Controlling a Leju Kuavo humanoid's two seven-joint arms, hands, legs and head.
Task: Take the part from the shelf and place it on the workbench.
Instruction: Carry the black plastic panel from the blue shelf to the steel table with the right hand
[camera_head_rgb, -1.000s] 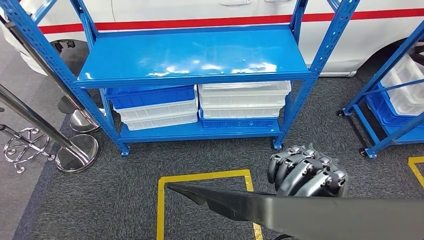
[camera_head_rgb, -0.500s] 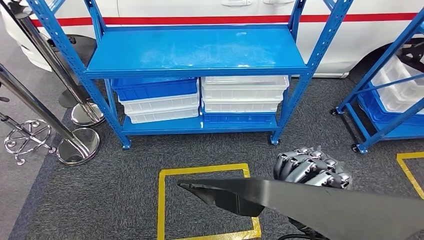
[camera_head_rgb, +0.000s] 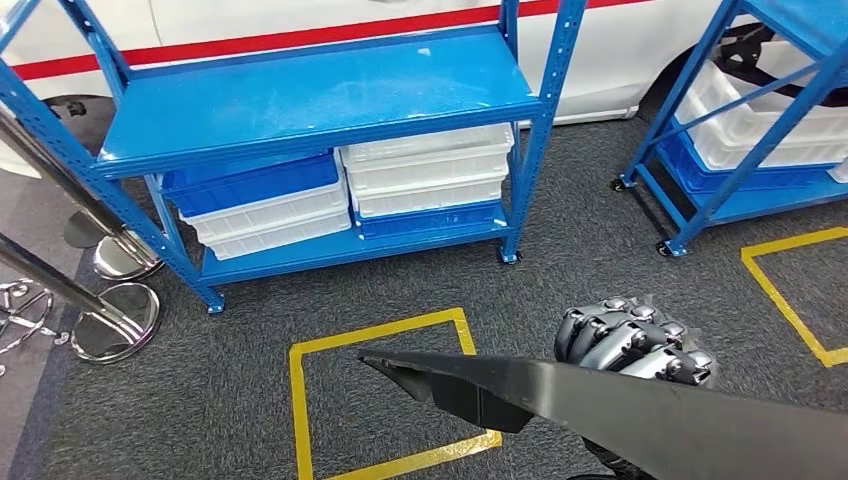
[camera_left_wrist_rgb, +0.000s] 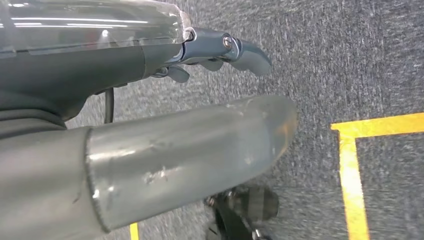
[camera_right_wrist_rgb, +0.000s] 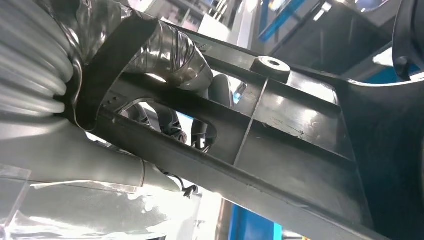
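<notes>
Head view: the right hand (camera_head_rgb: 636, 340) grips a long, tapering, ribbed black plastic part (camera_head_rgb: 560, 400); left fingers unclear.

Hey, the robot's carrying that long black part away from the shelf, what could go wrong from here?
The black part is long and sticks far out past the right hand, so while the robot turns, its pointed tip might clip the blue shelf or the chrome stanchion bases. The hand grips it partway along, so the overhang may lever it loose.
</notes>
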